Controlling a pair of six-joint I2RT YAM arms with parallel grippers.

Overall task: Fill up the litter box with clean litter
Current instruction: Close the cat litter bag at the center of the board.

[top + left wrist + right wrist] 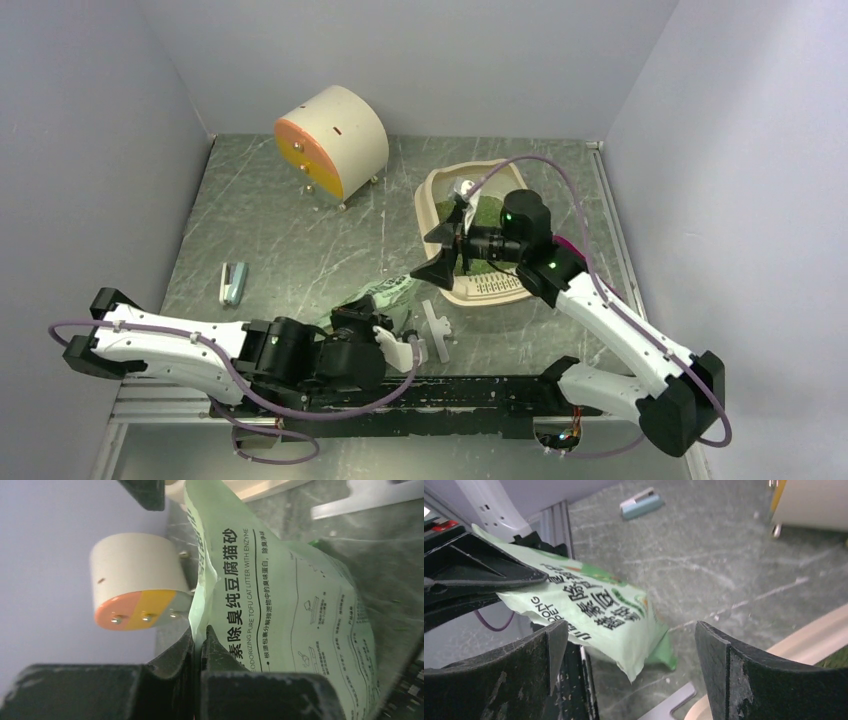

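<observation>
The beige litter box (428, 196) sits at the right middle of the table, its grille ledge toward me. A bed of green clean litter (490, 212) lies inside; a sliver of litter (837, 658) shows past the box rim (804, 639). My right gripper (440, 250) hovers over the box's left rim, open, with nothing between its fingers (730, 675). My left gripper (388, 328) is shut on an edge of the light-green printed bag (378, 293). The pinch (202, 641) shows the bag (280, 605) standing up from the table. The bag (589, 605) lies ahead of the right gripper (631, 647).
A cream half-cylinder cabinet (335, 140) with an orange face stands at the back left. A small blue-and-white object (233, 283) lies at the left. A white T-shaped piece (437, 326) rests near the box's front. Something magenta (571, 245) peeks out behind the right arm.
</observation>
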